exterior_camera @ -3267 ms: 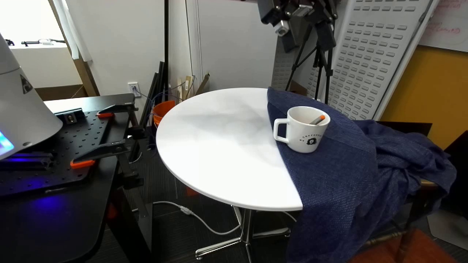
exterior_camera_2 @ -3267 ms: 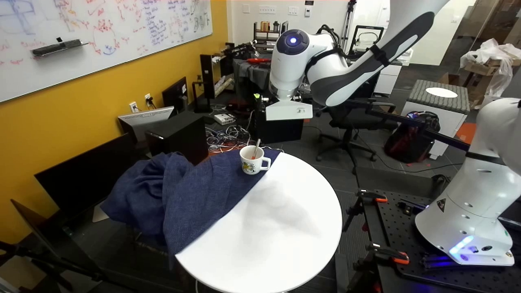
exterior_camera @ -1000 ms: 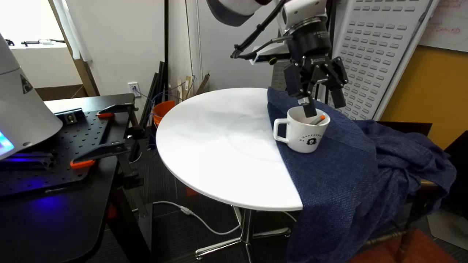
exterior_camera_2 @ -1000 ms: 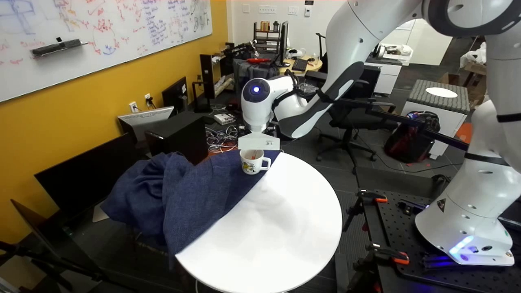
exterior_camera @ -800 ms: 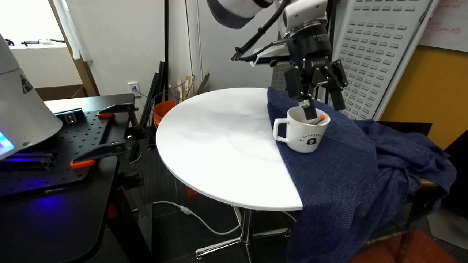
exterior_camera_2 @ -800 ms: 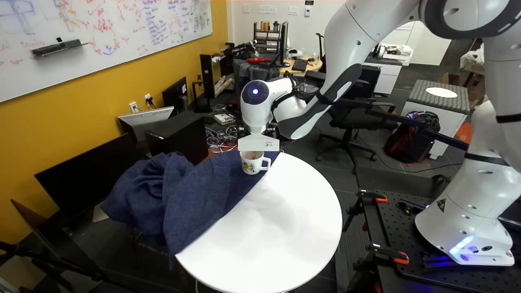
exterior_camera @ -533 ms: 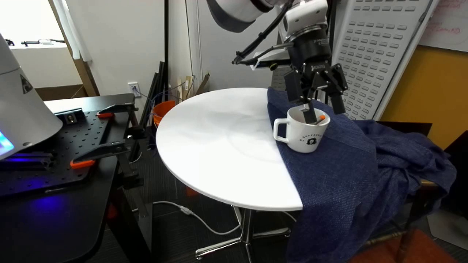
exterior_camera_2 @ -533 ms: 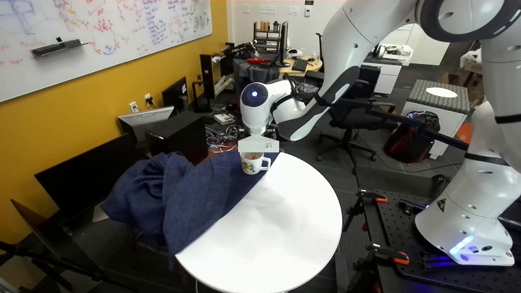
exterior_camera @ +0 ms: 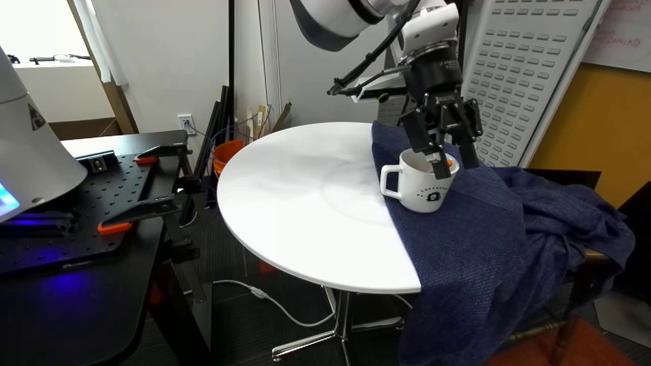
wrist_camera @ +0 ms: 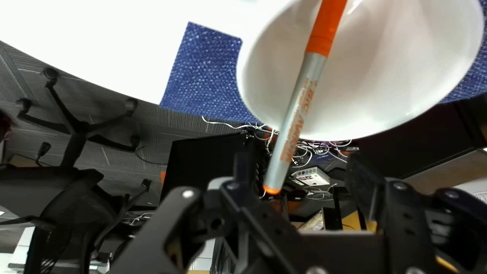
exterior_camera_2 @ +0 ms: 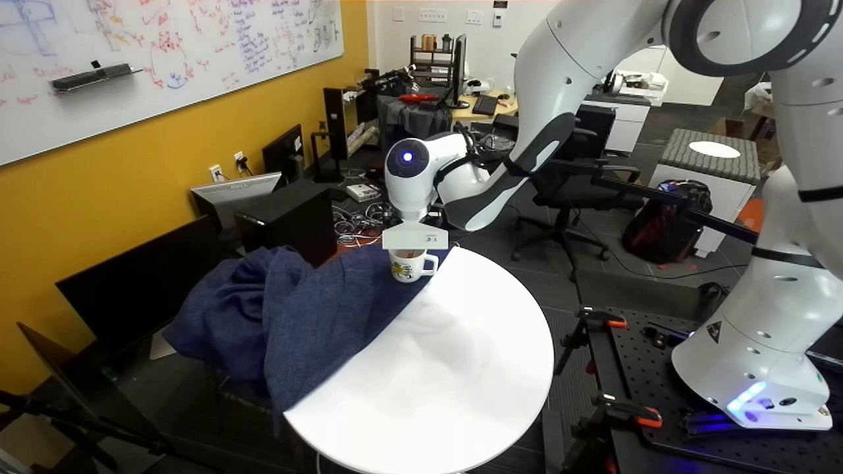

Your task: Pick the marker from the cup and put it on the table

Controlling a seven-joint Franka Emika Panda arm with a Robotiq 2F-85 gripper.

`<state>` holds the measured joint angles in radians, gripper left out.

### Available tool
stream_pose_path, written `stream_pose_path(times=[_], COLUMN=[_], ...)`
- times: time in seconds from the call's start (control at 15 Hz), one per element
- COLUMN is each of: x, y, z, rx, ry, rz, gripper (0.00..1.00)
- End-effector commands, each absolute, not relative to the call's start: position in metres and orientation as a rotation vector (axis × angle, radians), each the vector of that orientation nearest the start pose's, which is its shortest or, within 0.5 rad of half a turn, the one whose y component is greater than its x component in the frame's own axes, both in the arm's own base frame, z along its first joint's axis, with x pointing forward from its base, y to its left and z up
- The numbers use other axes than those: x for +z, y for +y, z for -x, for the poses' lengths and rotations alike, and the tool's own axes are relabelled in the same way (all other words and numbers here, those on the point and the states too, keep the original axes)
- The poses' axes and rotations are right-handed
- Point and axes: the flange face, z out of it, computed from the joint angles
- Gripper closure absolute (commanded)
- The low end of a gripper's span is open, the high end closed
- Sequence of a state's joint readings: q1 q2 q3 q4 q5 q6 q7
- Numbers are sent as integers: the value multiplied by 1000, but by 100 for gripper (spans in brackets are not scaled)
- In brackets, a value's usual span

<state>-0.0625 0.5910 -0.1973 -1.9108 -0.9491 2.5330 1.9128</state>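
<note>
One white robot base point(exterior_camera: 38, 147) occupies the far left of an exterior view, standing on a black workbench point(exterior_camera: 76, 310) beside two black clamps point(exterior_camera: 140, 210) with orange tips. An orange container point(exterior_camera: 226, 152) follows, partly hidden by the edge of the round white table point(exterior_camera: 305, 203). Toward the right side of the tabletop stands the white cup point(exterior_camera: 414, 189), upright on a dark blue cloth point(exterior_camera: 473, 239), its handle pointing left. The marker point(wrist_camera: 300, 106) leans inside the cup; in the wrist view its orange cap lies within and its grey shaft extends past the rim. The gripper point(exterior_camera: 455, 163) hangs tilted at the cup's mouth, unclenched, its fingers spread apart; in the wrist view the marker's exposed end appears between them, nearer one finger. Whether a finger touches marker or rim cannot be told. Farthest right, the cloth drapes in folds beyond the tabletop, with a pale slotted panel point(exterior_camera: 508, 91) behind.
</note>
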Motion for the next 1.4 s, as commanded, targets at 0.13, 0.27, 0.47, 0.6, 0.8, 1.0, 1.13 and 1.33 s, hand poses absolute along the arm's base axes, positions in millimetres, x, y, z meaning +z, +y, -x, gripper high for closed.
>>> stream_pose_path(times=[0.13, 0.27, 0.47, 0.6, 0.8, 1.0, 1.13, 1.33], x=[190, 190, 192, 196, 205, 219, 229, 245], y=[-146, -146, -145, -142, -134, -126, -121, -114], z=[-621, -622, -622, -620, -616, -614, -612, -607], rx=[-903, -907, -918, -932, -970, -1037, -1097, -1182], ry=[2149, 2147, 2144, 2138, 2113, 2090, 2083, 2062], rz=[2701, 2703, 2705, 2711, 2723, 2718, 2703, 2674], gripper=[78, 93, 100, 97, 97, 97, 97, 97])
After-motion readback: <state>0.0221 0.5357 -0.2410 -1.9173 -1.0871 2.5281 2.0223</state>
